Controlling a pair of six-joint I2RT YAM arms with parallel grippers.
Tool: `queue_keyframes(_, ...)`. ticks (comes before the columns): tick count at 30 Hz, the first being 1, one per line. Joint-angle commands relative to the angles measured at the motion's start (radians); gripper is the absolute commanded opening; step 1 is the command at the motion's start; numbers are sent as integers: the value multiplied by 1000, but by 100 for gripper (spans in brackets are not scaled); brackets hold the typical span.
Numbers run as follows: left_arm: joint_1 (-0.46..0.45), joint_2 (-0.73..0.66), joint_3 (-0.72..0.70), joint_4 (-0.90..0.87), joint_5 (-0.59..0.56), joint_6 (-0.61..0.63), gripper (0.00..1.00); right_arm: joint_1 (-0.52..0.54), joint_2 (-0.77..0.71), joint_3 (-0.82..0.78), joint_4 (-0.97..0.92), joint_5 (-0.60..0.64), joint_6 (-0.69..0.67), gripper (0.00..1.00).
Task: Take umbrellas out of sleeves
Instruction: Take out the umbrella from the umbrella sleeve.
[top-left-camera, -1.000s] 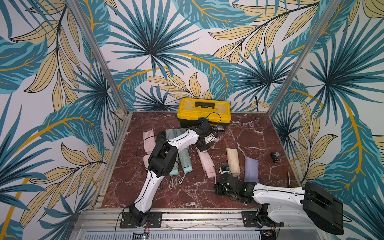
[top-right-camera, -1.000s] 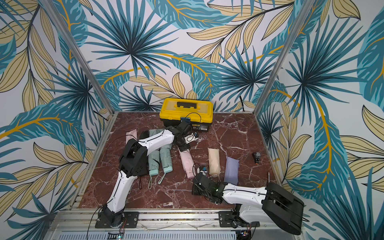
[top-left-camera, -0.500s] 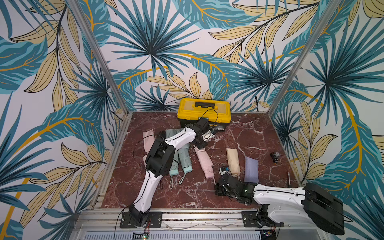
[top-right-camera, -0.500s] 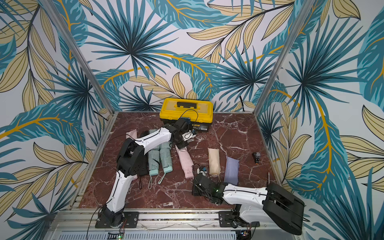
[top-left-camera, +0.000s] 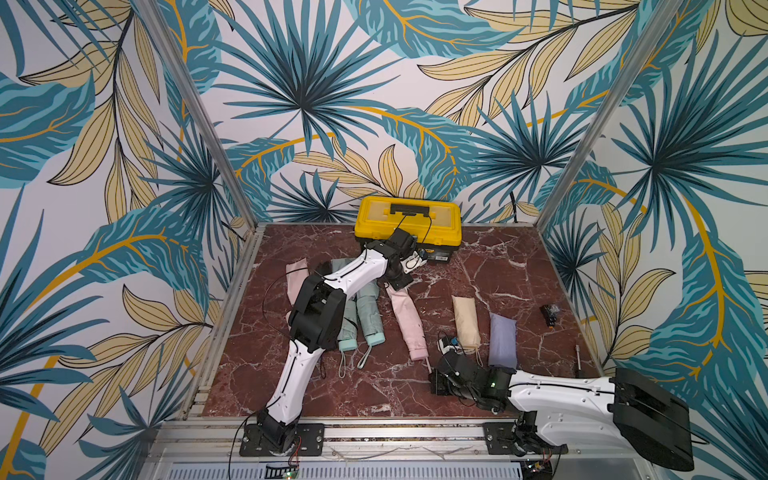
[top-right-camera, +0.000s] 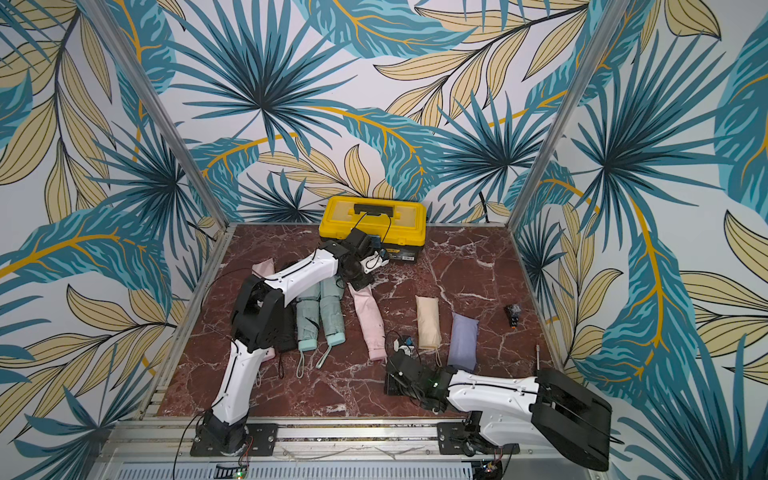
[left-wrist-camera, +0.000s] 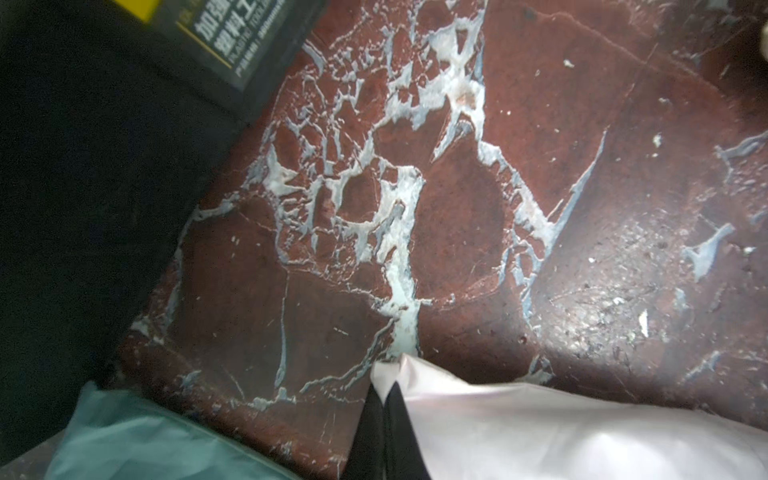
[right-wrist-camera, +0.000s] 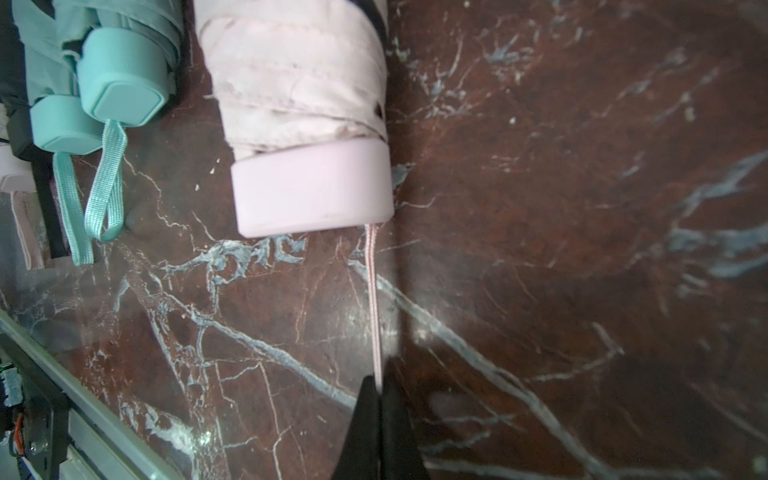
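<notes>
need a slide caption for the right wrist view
Right hand shut on the wrist loop of a pink umbrella lying on the red marble tabletop, two mint umbrellas beside it.

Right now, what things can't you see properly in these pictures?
- Black umbrella: both top views, mostly under the left arm's elbow.
- Left pincer: top views, its grip on the pink sleeve is lost under its own wrist.
- Toolbox label: left wrist view, blurred and cut by the edge.
- Small black object: top views, too small to name.
- Pink umbrella: right wrist view, far end cut off by the edge.
</notes>
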Motion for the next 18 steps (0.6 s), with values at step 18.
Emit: queue_keyframes(18, 15, 24, 85, 26, -60, 56, 0, 31, 42, -48, -135, -10, 26, 0)
